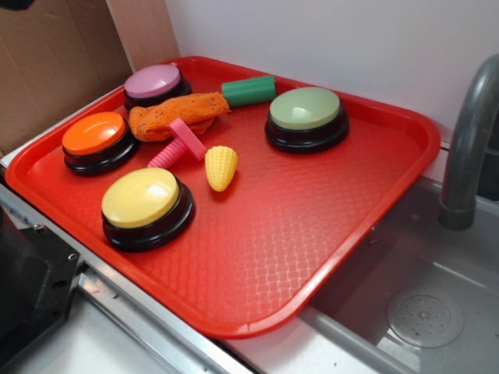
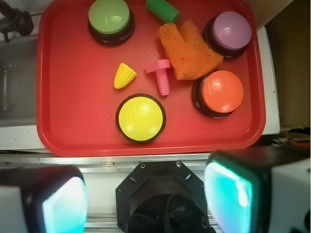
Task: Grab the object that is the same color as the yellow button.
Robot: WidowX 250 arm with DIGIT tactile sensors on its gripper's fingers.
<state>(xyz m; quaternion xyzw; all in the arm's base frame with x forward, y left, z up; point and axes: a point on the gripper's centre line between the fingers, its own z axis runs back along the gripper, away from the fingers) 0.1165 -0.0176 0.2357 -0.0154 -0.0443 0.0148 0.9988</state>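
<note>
Jaws of the gripper (image 2: 146, 199) stand wide apart with nothing between them; in the wrist view the two pads (image 2: 63, 204) show as blurred teal faces at the lower edge, hanging above the bench rim, off the red tray (image 2: 73, 116). The gripper is not identifiable in the exterior view.

Wrist view, clock directions taken from the tray centre: the yellow button (image 2: 141, 118), a pale yellow dome on a black base, sits at 6 o'clock. The object (image 2: 124, 76), a small yellow ridged corn cob, lies on its side just left of centre, at about 11 o'clock from the yellow button and apart from it. A pink bolt (image 2: 161, 76) lies just beside the cob at its 3 o'clock, not touching it. An orange cloth (image 2: 187, 51) lies at 1 o'clock, with a green cylinder (image 2: 163, 9) at its upper edge. A green button (image 2: 110, 18) stands at 11 o'clock, a purple button (image 2: 231, 31) at 2 o'clock and an orange button (image 2: 221, 92) at 4 o'clock.

Exterior view: the tray rests on the bench beside a sink (image 1: 421, 304) with a grey faucet (image 1: 468, 140).
</note>
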